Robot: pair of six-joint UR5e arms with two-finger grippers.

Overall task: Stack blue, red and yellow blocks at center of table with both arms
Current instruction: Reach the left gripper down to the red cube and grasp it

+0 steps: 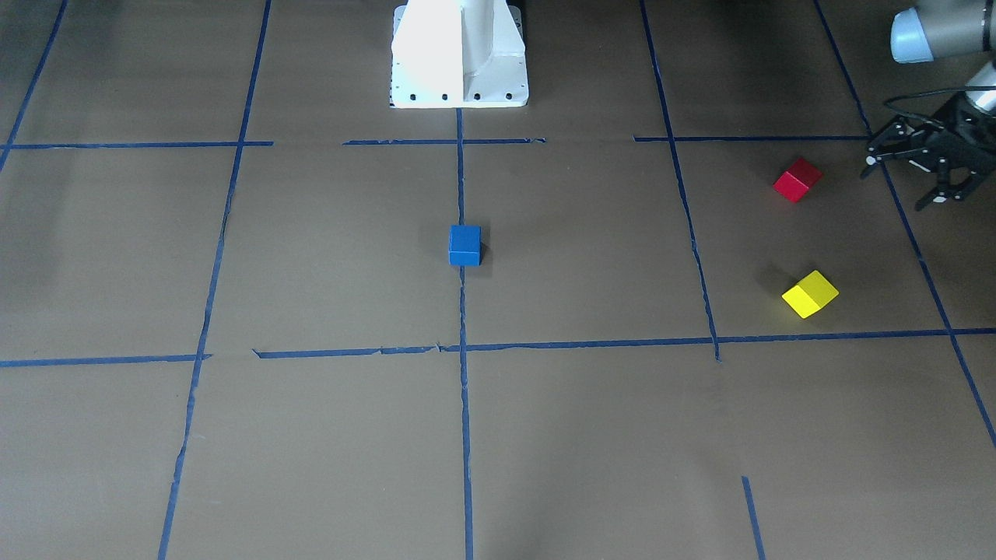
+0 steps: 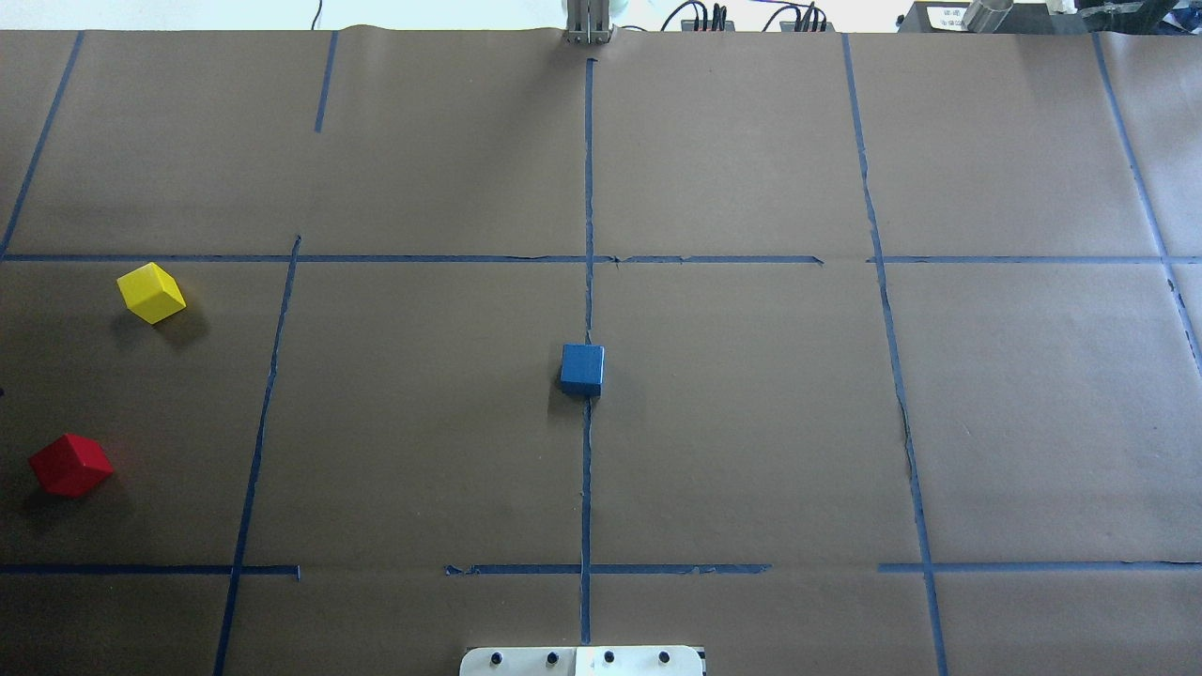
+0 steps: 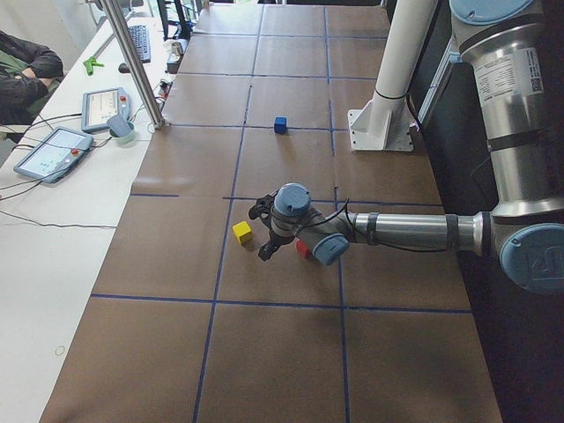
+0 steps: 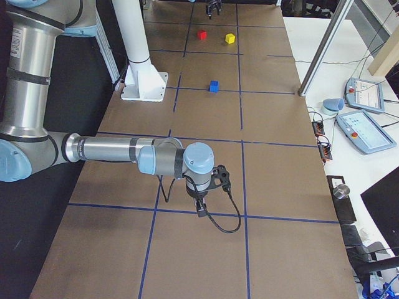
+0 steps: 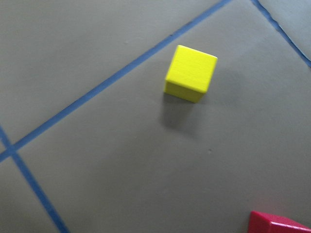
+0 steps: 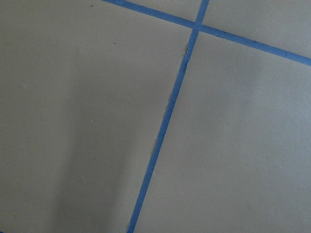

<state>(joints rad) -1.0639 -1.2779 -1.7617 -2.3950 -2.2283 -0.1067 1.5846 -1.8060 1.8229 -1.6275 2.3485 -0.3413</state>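
L claw (image 1: pixel 901 182) spread, nr red blk (image 1: pixel 796 180)

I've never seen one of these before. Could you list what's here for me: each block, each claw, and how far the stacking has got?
Blue block: at the centre of the table, alone
Red block: on the robot's left side, nearer the robot
Yellow block: on the left side, farther out than the red
Stack: not started; all three blocks lie apart
Left claw: open, empty, beside the red block
Right claw: far from all the blocks; open
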